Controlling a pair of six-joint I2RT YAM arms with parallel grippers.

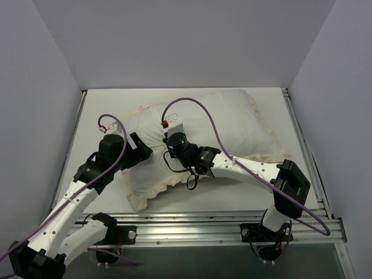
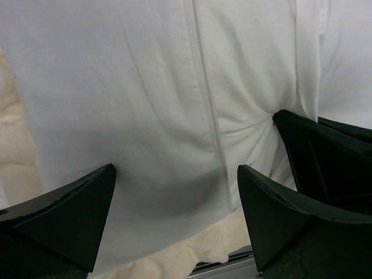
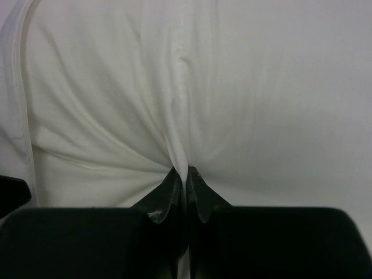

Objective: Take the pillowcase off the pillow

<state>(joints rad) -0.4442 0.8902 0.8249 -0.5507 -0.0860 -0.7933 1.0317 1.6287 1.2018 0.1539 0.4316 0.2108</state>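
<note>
The pillowcase (image 1: pixel 232 122) lies pale cream-white face up across the table, with its ruffled frill (image 1: pixel 152 193) along the near and right edges. It bulges, and the pillow itself is hidden inside it. My right gripper (image 1: pixel 169 140) is shut on a pinched fold of the case's white fabric (image 3: pixel 261 87), as the right wrist view (image 3: pixel 186 172) shows. My left gripper (image 1: pixel 141 152) is open at the case's left part. In the left wrist view (image 2: pixel 174 174) its jaws stand wide apart over the white fabric (image 2: pixel 116 87), beside a long seam (image 2: pixel 209 116). The right gripper's dark body (image 2: pixel 325 157) is close by.
A metal rail (image 1: pixel 203 224) runs along the table's near edge and shows under the frill (image 2: pixel 232 264). Another rail (image 1: pixel 302 145) runs down the right side. Grey walls enclose the left, back and right. Bare tabletop (image 1: pixel 96 116) lies left of the case.
</note>
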